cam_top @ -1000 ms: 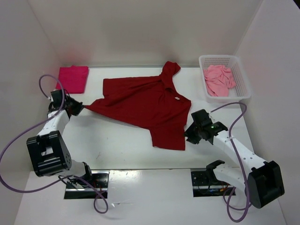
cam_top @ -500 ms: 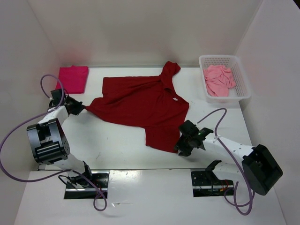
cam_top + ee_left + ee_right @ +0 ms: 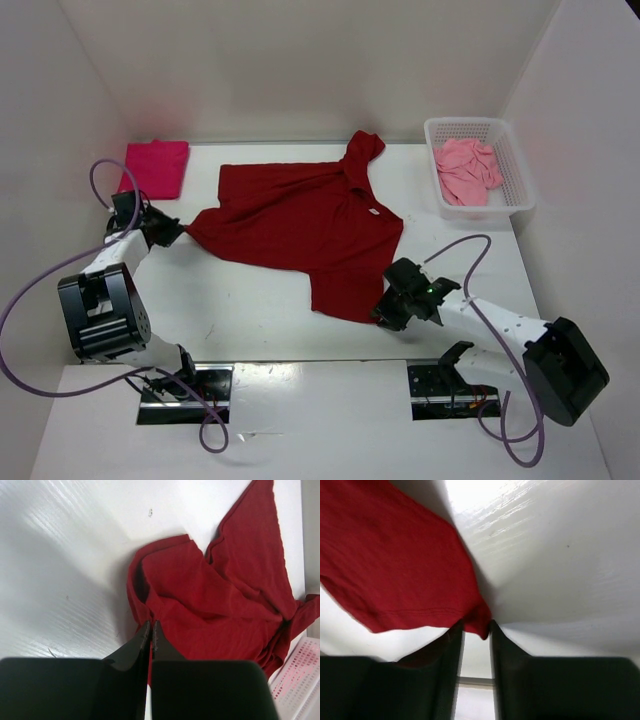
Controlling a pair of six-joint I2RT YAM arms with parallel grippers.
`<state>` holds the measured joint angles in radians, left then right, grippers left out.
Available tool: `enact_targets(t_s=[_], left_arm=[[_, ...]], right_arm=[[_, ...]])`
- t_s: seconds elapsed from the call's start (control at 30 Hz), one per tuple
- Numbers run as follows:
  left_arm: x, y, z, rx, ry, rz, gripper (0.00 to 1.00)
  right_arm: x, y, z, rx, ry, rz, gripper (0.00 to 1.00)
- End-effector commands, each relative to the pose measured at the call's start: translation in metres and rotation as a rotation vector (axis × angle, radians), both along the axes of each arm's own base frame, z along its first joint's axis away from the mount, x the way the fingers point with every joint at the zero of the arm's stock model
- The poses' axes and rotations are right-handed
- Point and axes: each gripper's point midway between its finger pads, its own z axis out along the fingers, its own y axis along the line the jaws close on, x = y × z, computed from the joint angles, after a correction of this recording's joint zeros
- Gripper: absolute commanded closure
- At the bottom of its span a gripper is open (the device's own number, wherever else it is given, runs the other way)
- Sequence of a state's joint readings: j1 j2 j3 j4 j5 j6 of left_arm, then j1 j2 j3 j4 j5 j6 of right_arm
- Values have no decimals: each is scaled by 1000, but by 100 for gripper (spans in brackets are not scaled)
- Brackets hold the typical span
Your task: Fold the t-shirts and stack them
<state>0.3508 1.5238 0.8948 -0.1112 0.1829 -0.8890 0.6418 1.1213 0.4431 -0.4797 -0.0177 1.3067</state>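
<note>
Left fingers clamp dark red shirt; right fingers straddle hem (grip unclear).

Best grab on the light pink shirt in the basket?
Probably a raised fold near the middle of the light pink shirt, end effector coming straight down: it lies crumpled inside the basket, whose mesh walls block any side approach.

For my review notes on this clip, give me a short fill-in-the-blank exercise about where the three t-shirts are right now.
1. The magenta-pink t-shirt, far left, is already ____.
2. The salmon-pink t-shirt lies crumpled ____ the white mesh basket.
3. The left fingers are ____ on the dark red t-shirt's edge.
4. The right fingers flank that shirt's near hem ____.
Missing words: folded; inside; shut; corner.
</note>
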Motion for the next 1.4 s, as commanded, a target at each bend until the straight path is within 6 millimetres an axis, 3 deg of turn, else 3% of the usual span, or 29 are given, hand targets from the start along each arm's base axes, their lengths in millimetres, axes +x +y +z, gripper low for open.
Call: enact_targets(t_s=[0.0, 0.1, 0.23, 0.63, 0.77, 0.8, 0.93, 1.0, 1.07, 1.1, 1.17, 1.2, 1.27, 1.3, 1.33, 1.37], left_arm=[[-5, 2, 12, 41, -28, -8, 100], [-7, 1, 14, 43, -35, -8, 100], [-7, 1, 14, 43, -35, -8, 100], [-8, -4, 17, 29, -52, -27, 100], [-7, -4, 17, 22, -52, -21, 100], [-10, -5, 13, 19, -42, -21, 100], [-10, -10, 13, 19, -44, -43, 100], [-13, -22, 13, 20, -30, -77, 100], [-17, -36, 24, 43, -32, -114, 100], [-14, -40, 46, 58, -76, -127, 100], [-17, -52, 67, 50, -93, -160, 100], [-17, -59, 82, 46, -118, -183, 100], [-15, -63, 140, 68, -220, -210, 100], [-15, -65, 165, 77, -266, -216, 100], [-17, -65, 196, 119, -330, -230, 100], [-19, -60, 215, 148, -341, -216, 100]], right_arm=[[10, -7, 24, -34, -77, -5, 55], [3, -14, 33, -36, -89, -10, 53], [-6, -21, 23, -37, -63, -44, 54], [21, -12, 12, -118, -62, -19, 64], [17, -7, -8, -128, -1, 7, 68], [16, -5, -10, -127, 6, 19, 71], [21, -6, -2, -140, -10, 11, 100], [41, -2, 35, -126, -115, 6, 100], [49, -9, 70, -147, -172, 10, 100], [67, -3, 122, -106, -305, 20, 100], [77, -16, 164, -120, -356, 5, 100], [96, -18, 221, -102, -471, -21, 100], [100, -36, 260, -201, -520, 6, 100], [108, -39, 319, -181, -641, -21, 100], [117, -48, 337, -252, -678, -20, 100], [116, -54, 392, -222, -797, -54, 100]])
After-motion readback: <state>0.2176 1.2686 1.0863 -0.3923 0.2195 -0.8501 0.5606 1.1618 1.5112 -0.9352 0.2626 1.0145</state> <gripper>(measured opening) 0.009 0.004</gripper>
